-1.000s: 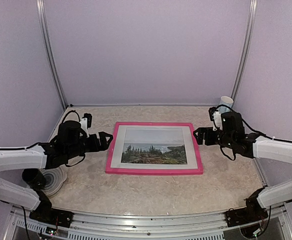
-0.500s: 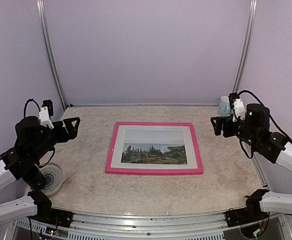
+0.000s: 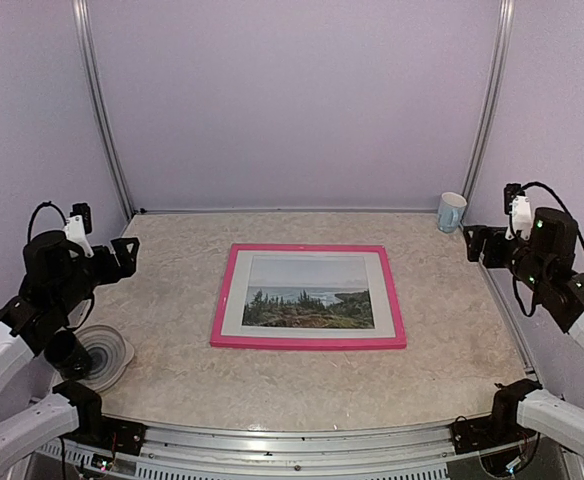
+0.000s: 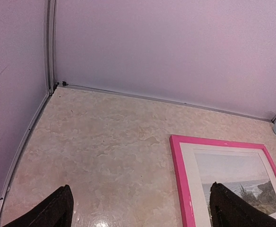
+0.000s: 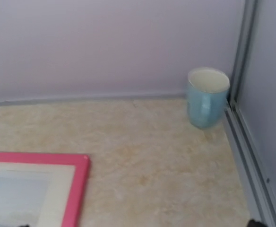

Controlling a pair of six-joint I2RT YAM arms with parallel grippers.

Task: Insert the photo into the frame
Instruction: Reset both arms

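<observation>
The frame, a thin pink-red rectangle, lies flat mid-table with a white mat border inside it. The photo of dark trees, water and pale sky sits within that mat, inside the frame. My left gripper hovers open well left of the frame, holding nothing. In the left wrist view its dark fingers stand wide apart over bare table, with the frame's corner and the photo to the right. My right gripper is open and raised at the far right, apart from the frame.
A pale blue mug stands upright in the back right corner, close to my right gripper. A clear round plastic piece lies at the left edge under my left arm. Lilac walls with metal posts enclose the table.
Both arms have drawn back from the frame's short sides, outward towards the walls and upward. Both grippers stayed open. The frame and photo have not moved.
</observation>
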